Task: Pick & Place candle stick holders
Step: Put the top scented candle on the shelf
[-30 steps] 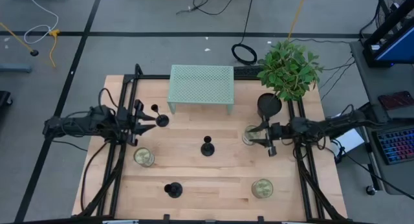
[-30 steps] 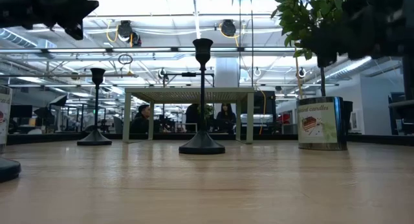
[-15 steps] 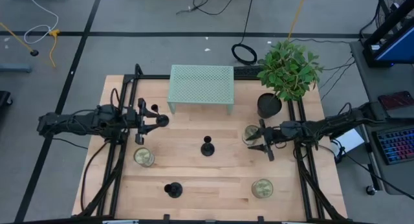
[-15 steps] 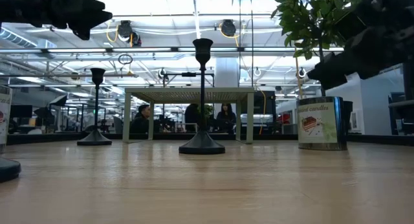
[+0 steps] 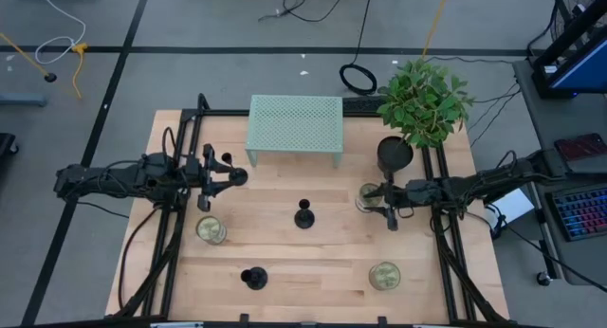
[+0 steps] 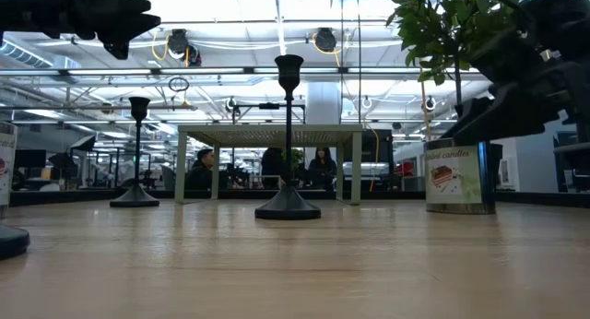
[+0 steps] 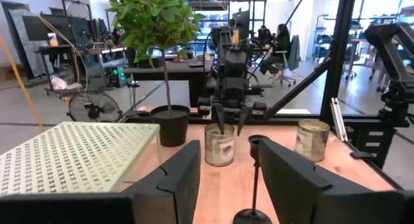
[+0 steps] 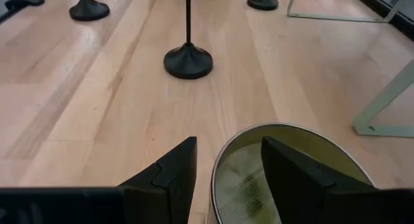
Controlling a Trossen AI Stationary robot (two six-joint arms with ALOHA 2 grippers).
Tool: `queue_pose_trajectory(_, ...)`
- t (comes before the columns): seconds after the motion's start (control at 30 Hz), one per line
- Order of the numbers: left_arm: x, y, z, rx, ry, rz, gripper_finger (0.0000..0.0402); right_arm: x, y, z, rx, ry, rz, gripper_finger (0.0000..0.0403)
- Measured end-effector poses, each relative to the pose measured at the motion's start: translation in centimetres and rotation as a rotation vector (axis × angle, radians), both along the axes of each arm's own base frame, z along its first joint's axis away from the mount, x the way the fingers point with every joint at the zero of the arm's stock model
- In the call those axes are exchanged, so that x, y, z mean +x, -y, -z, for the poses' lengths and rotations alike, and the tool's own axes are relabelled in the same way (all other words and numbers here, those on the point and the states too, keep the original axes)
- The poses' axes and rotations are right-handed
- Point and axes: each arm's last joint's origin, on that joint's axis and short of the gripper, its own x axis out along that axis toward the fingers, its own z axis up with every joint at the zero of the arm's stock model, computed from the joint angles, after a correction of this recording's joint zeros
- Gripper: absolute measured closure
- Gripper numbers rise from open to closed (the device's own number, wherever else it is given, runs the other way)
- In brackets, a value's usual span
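**Black holders on pale wood, both grippers spread**

Pale wooden planks form the table (image 5: 313,247), smooth and lightly glossy, and on it we see three black candle stick holders, each a round flat base, thin stem and small cup. In the high view one holder (image 5: 303,215) stands at the centre, another (image 5: 253,278) at lower centre-left, and the third (image 5: 237,176) at left of centre, just by the left gripper (image 5: 216,175). That gripper's fingers are parted and hold nothing; no fingertip touches the holder's base.

Right of centre, the right gripper (image 5: 386,207) hovers beside a pale greenish-gold round can (image 5: 368,196); in its wrist view its fingers (image 8: 168,175) are spread with the can's open rim (image 8: 294,169) just ahead, and we see no contact.

A mint perforated metal shelf (image 5: 295,124) sits at upper centre, and a potted plant (image 5: 420,105) at upper right. Two more cans (image 5: 211,229) (image 5: 384,275) stand lower left and lower right. Bare wood surrounds the centre holder on all sides.
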Motion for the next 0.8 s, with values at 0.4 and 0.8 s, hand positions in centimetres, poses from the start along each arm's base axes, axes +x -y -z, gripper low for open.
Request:
queue_pose_trajectory(0.4, 0.00, 0.00, 0.02, -0.071, 0.000, 0.003, 0.0240, -0.14, 0.06, 0.28, 0.056, -0.035, 0.033, 0.0310)
queue_pose_trajectory(0.8, 0.00, 0.00, -0.08, -0.072, 0.012, 0.002, 0.0240, -0.19, -0.32, -0.32, 0.115, -0.022, -0.017, 0.0342)
